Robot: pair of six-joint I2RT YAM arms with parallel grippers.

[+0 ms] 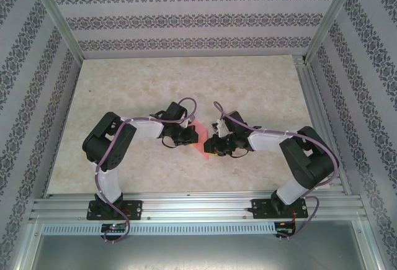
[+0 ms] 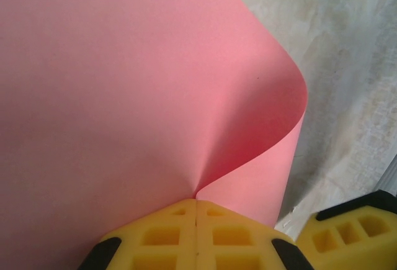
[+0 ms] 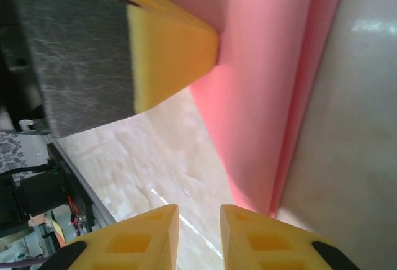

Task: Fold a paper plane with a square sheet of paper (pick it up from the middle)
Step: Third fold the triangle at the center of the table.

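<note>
- Left gripper (image 2: pixel 196 215): fingers pressed tight together, pinching the edge of the square sheet of paper (image 2: pixel 124 96).
- Square sheet of paper: held between the two grippers above the table (image 1: pixel 248 84), curling over beside the pinch.
- Right gripper (image 3: pixel 198 236): just beside the sheet's edge, fingers narrowly apart with nothing between them.

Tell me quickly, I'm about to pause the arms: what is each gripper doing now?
Left gripper: closed, pinching the thin pink-red paper sheet.
Right gripper: slightly open, holding nothing.
</note>
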